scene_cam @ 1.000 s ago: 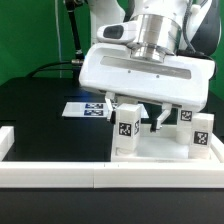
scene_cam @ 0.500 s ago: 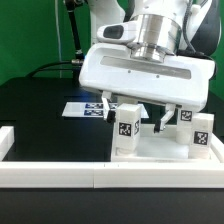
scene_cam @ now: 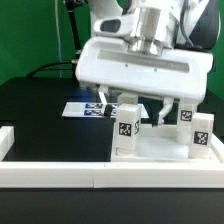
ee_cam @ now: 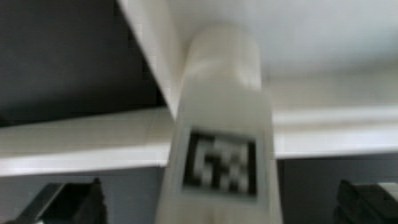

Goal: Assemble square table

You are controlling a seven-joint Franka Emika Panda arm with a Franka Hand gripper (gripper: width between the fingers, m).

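The square table top [scene_cam: 158, 150] lies flat at the exterior view's right. White tagged leg blocks stand upright on it: two at the left, near and far [scene_cam: 127, 128], and two at the right [scene_cam: 200, 133], near and far. My gripper [scene_cam: 132, 108] hangs just above the near left leg with its jaws open. In the wrist view the tagged leg [ee_cam: 221, 130] runs between my dark fingertips [ee_cam: 68, 203], with a clear gap on each side. My gripper [ee_cam: 217, 208] holds nothing.
The marker board [scene_cam: 84, 108] lies on the black table behind the table top. Long white border rails run along the front [scene_cam: 60, 173] and the left edge [scene_cam: 5, 140]. A green backdrop stands behind.
My gripper has risen a little and shifted slightly to the exterior view's left. The legs and the table top have not moved.
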